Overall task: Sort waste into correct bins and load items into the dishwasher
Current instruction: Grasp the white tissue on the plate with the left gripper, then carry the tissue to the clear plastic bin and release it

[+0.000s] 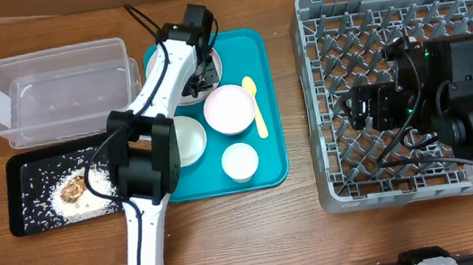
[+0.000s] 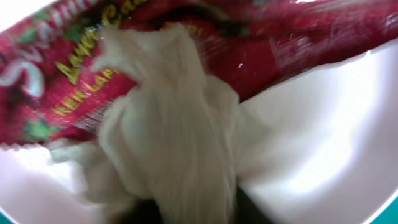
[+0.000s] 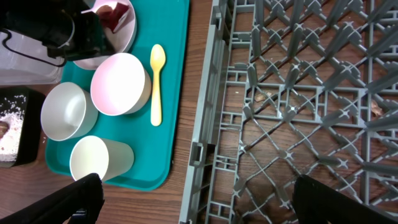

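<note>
While crinkled red wrapper crowds crumpled napkin, I cannot tell whether left claw grips; right claw stands released.

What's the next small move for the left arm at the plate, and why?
Probably a short, slow lift. The left gripper is down at the plate, the crumpled white napkin bunches right before its camera, and the red wrapper lies against it, so lifting would show whether the napkin comes away alone.

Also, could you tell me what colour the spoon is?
The spoon is pale yellow, clearest in the right wrist view.
</note>
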You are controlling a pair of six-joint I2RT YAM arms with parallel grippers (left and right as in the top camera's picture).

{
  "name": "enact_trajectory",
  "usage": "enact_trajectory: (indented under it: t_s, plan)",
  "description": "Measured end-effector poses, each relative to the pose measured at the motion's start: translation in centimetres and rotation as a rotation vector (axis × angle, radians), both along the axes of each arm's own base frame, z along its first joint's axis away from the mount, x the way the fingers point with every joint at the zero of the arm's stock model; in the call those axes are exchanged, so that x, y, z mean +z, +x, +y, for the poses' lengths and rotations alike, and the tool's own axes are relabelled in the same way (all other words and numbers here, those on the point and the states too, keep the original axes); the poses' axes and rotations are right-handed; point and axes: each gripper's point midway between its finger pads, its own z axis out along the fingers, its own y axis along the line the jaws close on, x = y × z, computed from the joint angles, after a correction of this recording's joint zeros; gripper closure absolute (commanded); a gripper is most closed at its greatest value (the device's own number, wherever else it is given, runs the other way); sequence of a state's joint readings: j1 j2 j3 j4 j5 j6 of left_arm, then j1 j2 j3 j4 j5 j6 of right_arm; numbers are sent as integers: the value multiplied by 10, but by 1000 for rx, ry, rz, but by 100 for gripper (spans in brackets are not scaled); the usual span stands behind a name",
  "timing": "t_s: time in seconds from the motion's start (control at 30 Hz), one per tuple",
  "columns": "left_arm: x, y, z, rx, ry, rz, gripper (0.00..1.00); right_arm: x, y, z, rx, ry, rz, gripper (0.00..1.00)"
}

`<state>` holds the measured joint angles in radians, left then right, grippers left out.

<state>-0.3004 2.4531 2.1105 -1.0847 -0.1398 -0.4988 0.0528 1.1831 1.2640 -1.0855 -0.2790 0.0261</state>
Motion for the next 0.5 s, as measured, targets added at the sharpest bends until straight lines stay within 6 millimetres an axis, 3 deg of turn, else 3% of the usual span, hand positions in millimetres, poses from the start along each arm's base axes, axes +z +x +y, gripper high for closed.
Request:
enact_trajectory:
  t_s: [0.17,0.27,0.37,0.5]
  plan:
    - [3,-1,2,2,5,6,96,0,0,-1,-4,-5,1,0]
    - [16,-6,2,-3,6,37,96,0,0,-1,-3,-5,0,0]
    - [48,0,-3,-12,-34,15,96,0,0,-1,-4,-6,0,0]
    - [119,16,-11,-44,-128,-97,96,0,0,-1,-4,-6,1,0]
